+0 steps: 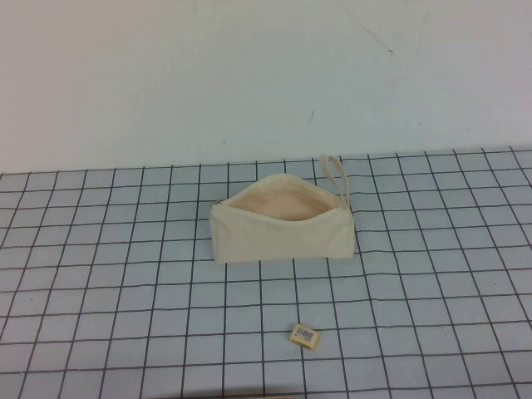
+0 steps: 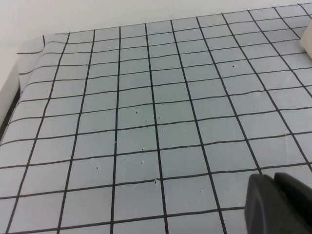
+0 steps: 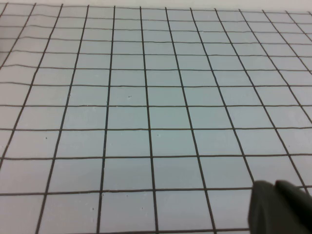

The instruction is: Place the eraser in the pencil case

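Observation:
The pencil case [image 1: 283, 220] is a cream canvas pouch lying in the middle of the gridded mat, its zip open and the peach lining showing, with a loop strap [image 1: 335, 174] at its far right end. The eraser [image 1: 304, 336] is a small tan block with a barcode label, lying on the mat nearer the robot than the pouch and apart from it. Neither arm shows in the high view. My left gripper [image 2: 274, 178] is shut and empty above bare mat. My right gripper [image 3: 274, 184] is shut and empty above bare mat.
A blue-grey mat with black grid lines [image 1: 125, 274] covers the table up to a white wall [image 1: 249, 75]. In the left wrist view the mat's edge curls up at a white wall [image 2: 29, 63], and a cream corner [image 2: 307, 41] shows at the frame edge.

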Motion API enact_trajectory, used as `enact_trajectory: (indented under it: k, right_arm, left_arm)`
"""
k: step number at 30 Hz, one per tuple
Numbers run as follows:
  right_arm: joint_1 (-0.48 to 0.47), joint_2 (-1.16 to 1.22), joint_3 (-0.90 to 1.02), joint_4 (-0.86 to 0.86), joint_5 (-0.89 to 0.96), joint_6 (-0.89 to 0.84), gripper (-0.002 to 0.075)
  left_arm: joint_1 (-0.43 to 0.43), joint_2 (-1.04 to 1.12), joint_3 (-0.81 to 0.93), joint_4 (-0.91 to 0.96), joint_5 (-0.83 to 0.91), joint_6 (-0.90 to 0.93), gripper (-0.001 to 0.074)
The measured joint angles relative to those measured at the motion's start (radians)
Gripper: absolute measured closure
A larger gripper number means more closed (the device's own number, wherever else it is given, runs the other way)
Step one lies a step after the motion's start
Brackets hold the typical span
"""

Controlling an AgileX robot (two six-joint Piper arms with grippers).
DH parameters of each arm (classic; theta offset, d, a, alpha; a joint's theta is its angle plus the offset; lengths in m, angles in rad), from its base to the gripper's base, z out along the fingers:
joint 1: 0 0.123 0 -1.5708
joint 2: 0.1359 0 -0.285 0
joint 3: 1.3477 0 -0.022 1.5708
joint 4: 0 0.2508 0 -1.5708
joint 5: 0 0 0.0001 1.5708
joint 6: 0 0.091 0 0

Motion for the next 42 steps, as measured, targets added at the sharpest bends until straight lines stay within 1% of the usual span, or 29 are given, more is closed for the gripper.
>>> enact_trajectory:
  k: [33, 36, 38, 42]
  right_arm:
    - [0.000, 0.000, 0.000, 0.000, -0.007, 0.000, 0.0727]
    - [0.000, 0.000, 0.008, 0.000, -0.058, 0.000, 0.0727]
    - [0.000, 0.000, 0.008, 0.000, -0.132, 0.000, 0.0727]
    - [0.000, 0.000, 0.008, 0.000, -0.405, -0.004, 0.0727]
  left_arm:
    - [0.000, 0.000, 0.000, 0.000, 0.000, 0.023, 0.0736]
    - [0.000, 0.000, 0.000, 0.000, 0.000, 0.023, 0.0736]
    - [0.000, 0.000, 0.000, 0.000, 0.000, 0.023, 0.0736]
    - [0.000, 0.000, 0.000, 0.000, 0.000, 0.023, 0.0736]
